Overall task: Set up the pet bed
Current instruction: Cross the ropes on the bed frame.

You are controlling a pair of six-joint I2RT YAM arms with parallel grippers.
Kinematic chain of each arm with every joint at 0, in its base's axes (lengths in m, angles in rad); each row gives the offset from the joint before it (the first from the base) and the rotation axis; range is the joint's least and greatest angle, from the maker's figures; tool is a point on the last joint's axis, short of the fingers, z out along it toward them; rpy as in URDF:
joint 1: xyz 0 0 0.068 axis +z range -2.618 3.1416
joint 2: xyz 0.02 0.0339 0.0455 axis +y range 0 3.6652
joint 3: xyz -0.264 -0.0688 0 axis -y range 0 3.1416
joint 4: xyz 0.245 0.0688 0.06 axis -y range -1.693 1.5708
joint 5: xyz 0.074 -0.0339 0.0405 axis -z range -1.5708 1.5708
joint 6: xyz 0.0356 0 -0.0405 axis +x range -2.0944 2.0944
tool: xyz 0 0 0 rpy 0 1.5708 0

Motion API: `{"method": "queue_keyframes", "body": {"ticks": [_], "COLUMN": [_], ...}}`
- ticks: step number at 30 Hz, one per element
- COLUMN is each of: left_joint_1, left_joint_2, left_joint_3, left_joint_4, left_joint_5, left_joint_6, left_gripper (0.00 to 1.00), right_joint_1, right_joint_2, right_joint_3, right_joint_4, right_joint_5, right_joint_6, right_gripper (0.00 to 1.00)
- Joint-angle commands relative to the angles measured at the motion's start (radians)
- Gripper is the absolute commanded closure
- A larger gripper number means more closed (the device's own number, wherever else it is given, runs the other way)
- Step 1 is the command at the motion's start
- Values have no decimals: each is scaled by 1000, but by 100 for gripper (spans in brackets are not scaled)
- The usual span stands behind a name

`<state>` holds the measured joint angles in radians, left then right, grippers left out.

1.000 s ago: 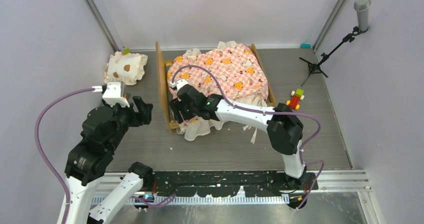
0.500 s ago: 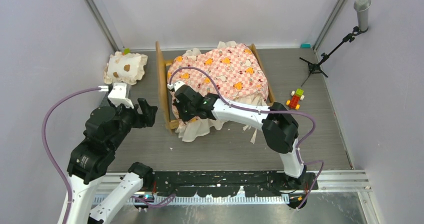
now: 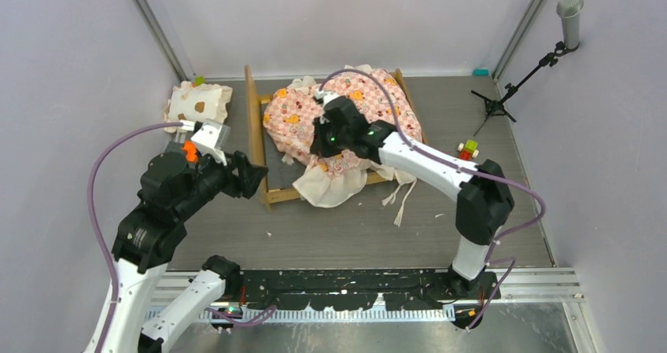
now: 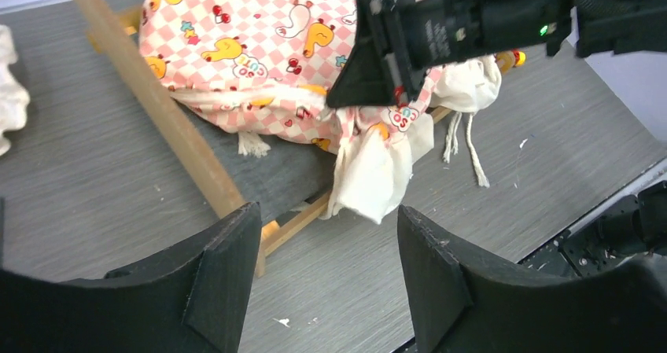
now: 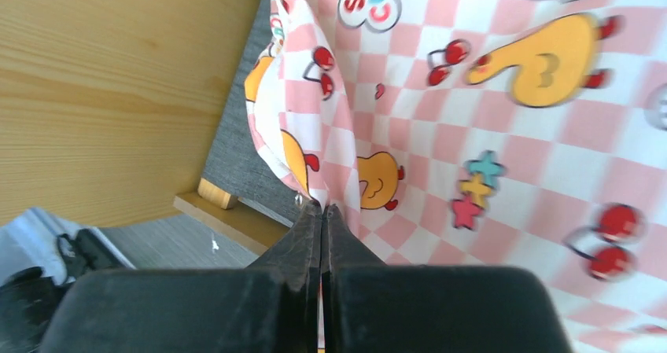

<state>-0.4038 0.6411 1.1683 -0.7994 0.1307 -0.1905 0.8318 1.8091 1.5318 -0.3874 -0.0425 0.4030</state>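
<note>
- Your pet bed (image 3: 256, 133) sits on the table (image 3: 354, 227) toward 12 o'clock from the arm bases. Its wavy headboard stands on the 9 o'clock side.
- The pink checkered mattress (image 3: 292, 121) is bunched up and not lying flat. It's heaped toward the 1 o'clock end of the frame, and a strip of the dark base (image 3: 275, 164) shows next to the headboard.
- A cream ruffle (image 3: 330, 188) flops over the 6 o'clock rail onto the table.
- Your right gripper (image 3: 324, 142) is over the middle of the mattress. In the right wrist view its fingers (image 5: 303, 231) are clenched together with the fabric edge pinched between them.
- Your left gripper (image 3: 250, 176) hangs at about 7 o'clock of the frame, just beside the headboard's near corner. The jaws are spread wide and grasping nothing.
- The spotted pillow (image 3: 198, 105) lies on its own at 10 o'clock of the bed, apart from it.
- Small toy blocks (image 3: 469, 148) sit at 3 o'clock of the bed, and a mic stand (image 3: 519, 78) is at 2 o'clock.
</note>
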Motion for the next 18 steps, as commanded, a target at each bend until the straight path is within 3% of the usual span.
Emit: {"method": "queue_keyframes", "body": {"ticks": [1,12,18], "left_joint_1": [-2,-56,-217], "left_joint_2": [92,144,221], "left_joint_3": [50,-52,-52], "left_joint_4": [79,149,147], "left_joint_5": [98,86,-20], "left_joint_6": [18,-31,-30], "left_gripper": [36,50,55], "right_joint_1": [-66,-185,-241], "right_joint_2": [-109,-106,-98], "right_joint_3": [-50,-68,-68], "right_joint_4": [85,131,131], "right_joint_5": [-154,-278,-289], "right_joint_6": [29,39,25], "right_gripper": [99,99,99]}}
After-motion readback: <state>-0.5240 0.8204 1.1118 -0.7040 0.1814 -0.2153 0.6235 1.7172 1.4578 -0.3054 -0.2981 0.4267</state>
